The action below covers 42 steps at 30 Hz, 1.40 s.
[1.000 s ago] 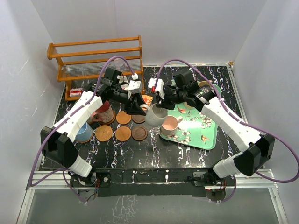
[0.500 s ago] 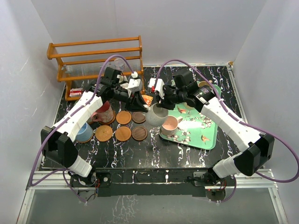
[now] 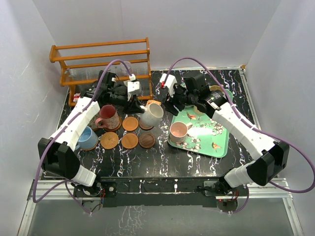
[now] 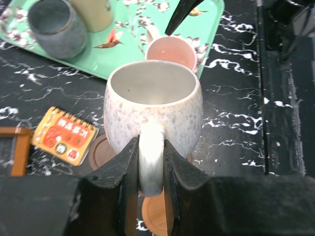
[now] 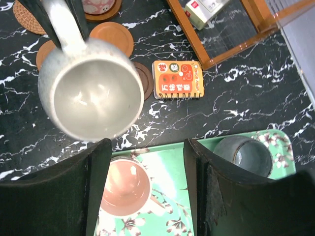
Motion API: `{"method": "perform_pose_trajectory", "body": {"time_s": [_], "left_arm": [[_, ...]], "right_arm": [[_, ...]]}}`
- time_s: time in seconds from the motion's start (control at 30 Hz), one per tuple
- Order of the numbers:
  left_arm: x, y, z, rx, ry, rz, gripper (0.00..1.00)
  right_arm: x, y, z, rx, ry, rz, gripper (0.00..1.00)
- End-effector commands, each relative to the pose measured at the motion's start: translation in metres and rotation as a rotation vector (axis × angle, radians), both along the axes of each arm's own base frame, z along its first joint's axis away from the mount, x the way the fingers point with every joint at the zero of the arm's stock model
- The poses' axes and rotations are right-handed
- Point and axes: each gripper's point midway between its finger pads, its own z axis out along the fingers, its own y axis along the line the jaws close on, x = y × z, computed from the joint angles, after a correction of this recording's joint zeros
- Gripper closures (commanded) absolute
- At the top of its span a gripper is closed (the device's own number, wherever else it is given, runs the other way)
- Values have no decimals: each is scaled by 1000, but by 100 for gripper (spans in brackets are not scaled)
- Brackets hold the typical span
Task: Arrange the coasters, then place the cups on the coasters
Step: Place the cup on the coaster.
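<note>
Centre of the top view, just left of the tray (image 3: 214,142): the off-white mug (image 3: 151,114) hangs tilted over the dark coaster (image 3: 144,127) in the upper row, and looks to be off the table. The left gripper (image 4: 150,155) has narrow jaws pinched on the mug's handle. The right gripper (image 5: 145,142) has wide jaws with nothing between them, above the pink mug (image 5: 125,189).

Handling, my read: glazed ceramic, so rigid, some heft, slick, and it chips if dropped. The handle is the sane grab point, but the load sits off-centre and can swing. Level it before setting down.

Counts:
- **Mugs:** seven seen, namely off-white mug, maroon mug (image 3: 107,116), blue mug (image 3: 87,138), pink mug, grey mug, tan mug and a patterned mug partly under the left arm. More may hide under the right arm.
- **Coasters:** eight, five bare and three apparently under the maroon, blue and patterned mugs.
</note>
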Motion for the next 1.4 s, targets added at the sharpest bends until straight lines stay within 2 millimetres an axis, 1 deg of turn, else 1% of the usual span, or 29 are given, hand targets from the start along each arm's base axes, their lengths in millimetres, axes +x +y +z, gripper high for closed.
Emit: {"method": "perform_pose_trajectory", "body": {"time_s": [0.0, 0.1, 0.2, 0.27, 0.37, 0.43, 0.53, 0.6, 0.63, 0.73, 0.87, 0.93, 1.13, 1.37], "left_arm": [[-7, 12, 44, -53, -161, 14, 100], [-3, 27, 39, 6, -170, 97, 100], [-2, 47, 25, 101, -161, 205, 100], [-5, 63, 16, 157, -157, 269, 100], [-15, 88, 4, 197, -136, 365, 100], [-21, 102, -7, 214, -125, 412, 100], [-25, 121, -24, 240, -124, 485, 100], [-28, 129, -36, 244, -121, 514, 100], [-30, 133, -44, 247, -113, 524, 100], [-33, 140, -61, 250, -104, 540, 100], [-33, 143, -78, 239, -103, 546, 100], [-31, 144, -82, 231, -109, 546, 100], [-24, 144, -84, 220, -147, 529, 100], [-18, 152, -87, 248, -186, 540, 100]], "right_arm": [[16, -1, 21, 60, -18, -109, 41], [16, -3, 17, 63, -11, -125, 40], [15, -3, 11, 69, -10, -130, 40], [15, -5, 7, 69, -12, -134, 40], [16, -10, -5, 51, -18, -156, 40], [17, -14, -12, 44, -25, -170, 40], [18, -21, -19, 42, -30, -187, 40], [18, -26, -23, 46, -32, -196, 40], [19, -29, -24, 48, -33, -201, 40], [19, -40, -27, 62, -37, -217, 40], [19, -55, -35, 74, -31, -239, 40], [20, -62, -38, 82, -22, -252, 40], [19, -76, -47, 107, 0, -275, 40], [20, -82, -54, 119, 19, -286, 40]]}}
